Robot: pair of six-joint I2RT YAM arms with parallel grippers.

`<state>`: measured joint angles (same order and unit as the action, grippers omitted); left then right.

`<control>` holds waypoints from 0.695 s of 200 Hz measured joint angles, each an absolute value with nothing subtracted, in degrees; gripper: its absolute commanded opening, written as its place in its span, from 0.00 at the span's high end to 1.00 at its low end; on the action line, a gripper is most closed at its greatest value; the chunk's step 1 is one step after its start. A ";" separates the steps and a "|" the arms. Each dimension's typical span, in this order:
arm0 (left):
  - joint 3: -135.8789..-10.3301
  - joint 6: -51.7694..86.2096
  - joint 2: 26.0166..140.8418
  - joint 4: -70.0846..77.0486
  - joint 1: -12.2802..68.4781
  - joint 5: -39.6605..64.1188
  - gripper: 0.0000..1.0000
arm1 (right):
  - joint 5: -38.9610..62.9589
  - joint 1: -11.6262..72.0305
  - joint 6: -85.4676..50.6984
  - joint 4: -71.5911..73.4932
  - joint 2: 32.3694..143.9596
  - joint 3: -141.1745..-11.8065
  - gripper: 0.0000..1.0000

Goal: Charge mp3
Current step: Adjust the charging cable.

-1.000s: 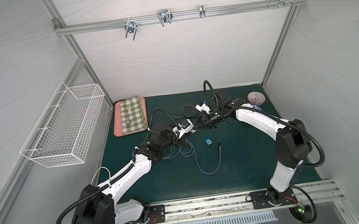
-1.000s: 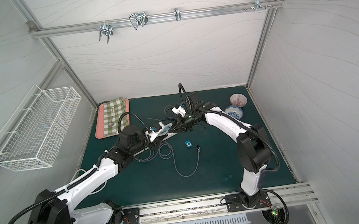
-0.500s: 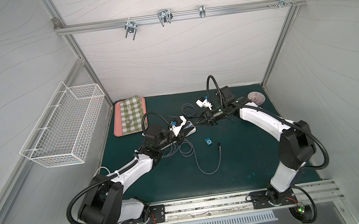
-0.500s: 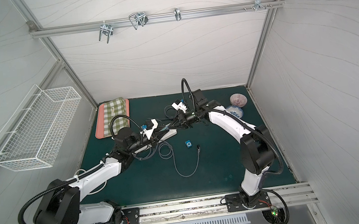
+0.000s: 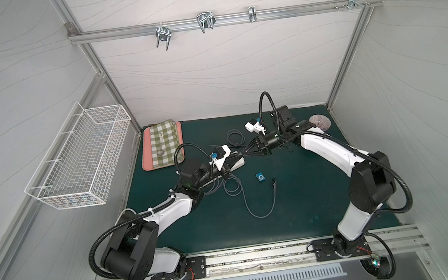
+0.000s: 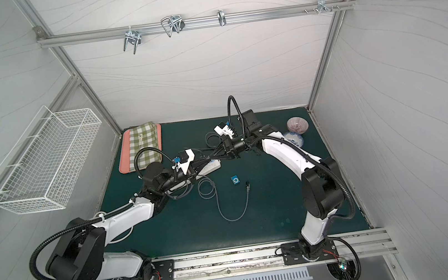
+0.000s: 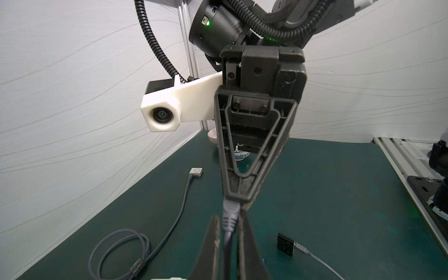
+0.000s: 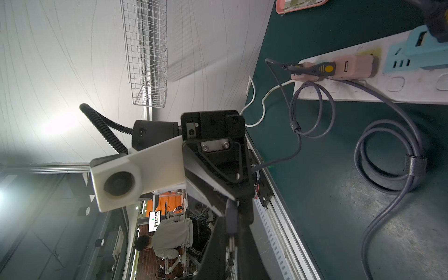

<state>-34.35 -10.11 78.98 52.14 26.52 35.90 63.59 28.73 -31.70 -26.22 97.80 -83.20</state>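
The small blue mp3 (image 5: 261, 177) (image 6: 235, 180) lies flat on the green mat, apart from both grippers. Beside it rests the loose black end (image 5: 273, 181) of a grey cable (image 5: 264, 214). Over the white power strip (image 5: 234, 166) my two grippers meet tip to tip. My right gripper (image 5: 248, 152) (image 8: 230, 232) is shut on the plug of another grey cable (image 7: 230, 213). Just behind that plug, my left gripper (image 5: 240, 158) (image 7: 229, 232) is shut on the same cable. In the right wrist view the strip (image 8: 388, 94) carries a pink charger (image 8: 351, 66).
A pink tray (image 5: 146, 159) with a checked cloth lies at the back left. A wire basket (image 5: 80, 161) hangs on the left wall. Two bowls (image 6: 296, 124) sit at the back right. Coiled grey cables (image 5: 231, 187) lie by the strip, and a small silver device (image 7: 196, 171) is further back.
My left gripper's jaws have closed onto the cable behind the plug. Both grippers are still about where they were, over the strip.
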 measured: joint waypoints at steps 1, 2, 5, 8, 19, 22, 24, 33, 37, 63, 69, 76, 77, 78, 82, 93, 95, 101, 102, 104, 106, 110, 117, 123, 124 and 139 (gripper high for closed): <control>-34.35 -10.20 78.98 52.14 26.50 35.90 0.97 | 63.61 28.73 -31.70 -26.20 97.80 -83.20 0.91; -34.35 -10.22 78.98 52.16 26.50 35.92 0.97 | 63.66 28.73 -31.73 -26.20 97.80 -83.20 0.91; -34.33 -10.07 78.98 52.25 26.50 35.94 0.98 | 63.70 28.73 -31.77 -26.20 97.80 -83.20 0.91; -34.30 -10.09 79.00 52.34 26.50 35.99 0.98 | 63.75 28.73 -31.79 -26.17 97.80 -83.20 0.91; -34.28 -10.04 79.09 52.62 26.50 36.21 1.00 | 63.92 28.71 -32.10 -26.11 97.80 -83.20 0.90; -34.28 -10.04 79.11 52.64 26.50 36.23 1.00 | 63.94 28.71 -32.18 -26.09 97.80 -83.20 0.89; -34.28 -10.02 79.11 52.66 26.50 36.27 1.00 | 63.96 28.71 -32.25 -26.09 97.80 -83.20 0.89; -34.28 -10.04 79.13 52.77 26.50 36.32 1.00 | 64.01 28.69 -32.62 -26.02 97.80 -83.20 0.88; -34.28 -10.04 79.13 52.82 26.50 36.36 1.00 | 64.07 28.69 -32.80 -26.00 97.80 -83.20 0.87; -34.28 -10.24 79.13 52.88 26.50 36.69 1.00 | 64.16 28.69 -33.56 -25.74 97.80 -83.20 0.79; -34.28 -10.33 79.11 52.86 26.50 36.77 1.00 | 64.16 28.69 -33.71 -25.71 97.80 -83.20 0.76; -34.28 -10.44 79.11 52.80 26.50 36.93 1.00 | 64.12 28.69 -33.80 -25.69 97.80 -83.20 0.73; -34.30 -10.46 79.11 52.77 26.50 36.93 1.00 | 64.10 28.69 -34.02 -25.69 97.80 -83.20 0.73; -34.30 -10.50 79.11 52.73 26.50 36.95 1.00 | 64.12 28.67 -34.09 -25.69 97.80 -83.20 0.72; -34.30 -10.57 79.11 52.53 26.50 36.97 1.00 | 64.07 28.67 -34.02 -25.67 97.80 -83.20 0.70; -34.30 -11.11 78.89 51.31 26.50 37.12 1.00 | 63.83 28.51 -34.20 -25.56 97.80 -83.20 0.67; -34.30 -11.22 78.83 50.96 26.50 37.12 1.00 | 63.81 28.51 -34.13 -25.54 97.80 -83.20 0.67; -34.30 -11.66 78.54 49.91 26.50 37.15 1.00 | 63.66 28.40 -34.24 -25.43 97.80 -83.20 0.65; -34.30 -11.75 78.50 49.74 26.50 37.12 1.00 | 63.61 28.40 -34.20 -25.41 97.80 -83.20 0.65; -34.30 -11.90 78.41 49.41 26.50 37.15 1.00 | 63.53 28.34 -34.28 -25.41 97.80 -83.20 0.64; -34.30 -12.01 78.30 49.15 26.50 37.15 1.00 | 63.42 28.27 -34.26 -25.41 97.80 -83.20 0.63; -34.30 -12.23 78.17 48.60 26.50 37.15 1.00 | 63.26 28.14 -34.20 -25.34 97.80 -83.18 0.62; -34.37 -12.75 77.82 47.31 26.50 37.15 1.00 | 62.87 27.90 -34.15 -25.28 97.80 -83.18 0.61; -34.39 -13.10 77.58 46.44 26.50 37.15 1.00 | 62.50 27.64 -34.06 -25.30 97.80 -83.18 0.60; -34.39 -13.21 77.54 46.24 26.50 37.15 1.00 | 62.39 27.57 -34.02 -25.30 97.80 -83.18 0.59; -34.44 -13.85 77.21 44.47 26.50 37.17 1.00 | 61.45 27.07 -33.63 -25.32 97.80 -83.18 0.58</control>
<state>-34.44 -13.85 77.21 44.47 26.50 37.17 61.45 27.07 -33.63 -25.32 97.80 -83.18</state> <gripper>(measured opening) 0.048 0.410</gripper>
